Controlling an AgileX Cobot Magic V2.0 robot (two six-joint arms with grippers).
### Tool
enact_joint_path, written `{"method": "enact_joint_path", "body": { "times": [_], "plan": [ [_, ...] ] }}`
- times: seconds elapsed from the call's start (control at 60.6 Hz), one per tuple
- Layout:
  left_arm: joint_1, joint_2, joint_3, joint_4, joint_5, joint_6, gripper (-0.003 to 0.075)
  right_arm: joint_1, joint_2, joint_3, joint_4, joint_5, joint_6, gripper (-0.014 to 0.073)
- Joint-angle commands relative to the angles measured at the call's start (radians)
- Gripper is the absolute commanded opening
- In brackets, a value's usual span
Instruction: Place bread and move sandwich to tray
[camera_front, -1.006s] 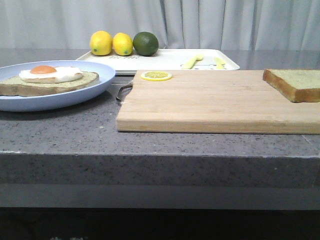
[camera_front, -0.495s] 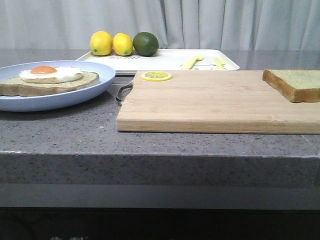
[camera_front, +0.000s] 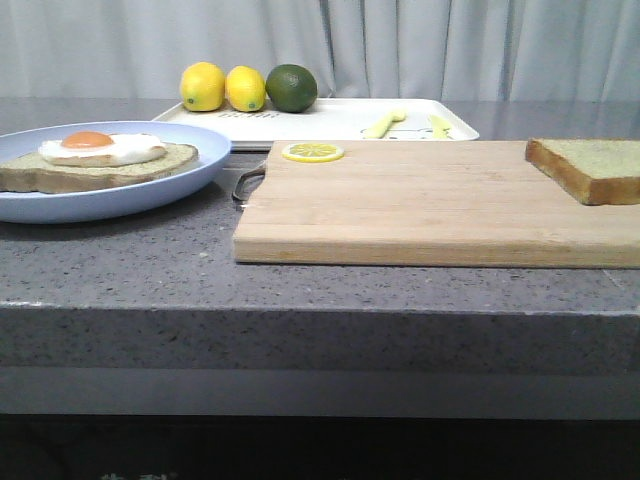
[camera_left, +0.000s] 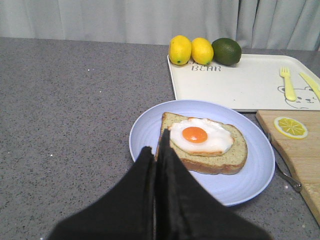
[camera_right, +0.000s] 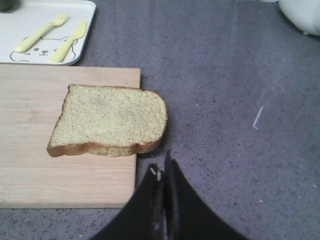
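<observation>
The bread (camera_front: 592, 166) lies on the right end of the wooden cutting board (camera_front: 420, 205); in the right wrist view the bread (camera_right: 110, 120) overhangs the board's right edge. My right gripper (camera_right: 161, 162) is shut and empty, just short of the bread, above the counter. The sandwich, an egg-topped slice (camera_front: 100, 160) on a pale-blue plate (camera_front: 60, 203), sits at the left. My left gripper (camera_left: 156, 145) is shut and empty over the plate's (camera_left: 150, 130) near rim beside the slice (camera_left: 207, 142). The white tray (camera_front: 330, 118) lies behind. Neither gripper shows in the front view.
Two lemons (camera_front: 202, 86) and a lime (camera_front: 291, 87) sit at the tray's far left edge; a yellow fork (camera_front: 384, 123) and knife (camera_front: 440, 125) lie on it. A lemon slice (camera_front: 312, 152) rests on the board. A white object (camera_right: 302, 12) stands beyond the bread.
</observation>
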Motion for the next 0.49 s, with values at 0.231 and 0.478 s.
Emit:
{"method": "enact_joint_path", "body": {
  "times": [0.231, 0.478],
  "plan": [
    [0.002, 0.022, -0.024, 0.001, -0.072, -0.007, 0.0008, -0.006, 0.044, -0.03, -0.025, 0.01, 0.002, 0.0077],
    [0.002, 0.022, -0.024, 0.031, -0.076, -0.007, 0.0409, -0.006, 0.051, -0.03, -0.025, 0.011, 0.002, 0.0633]
  ]
}}
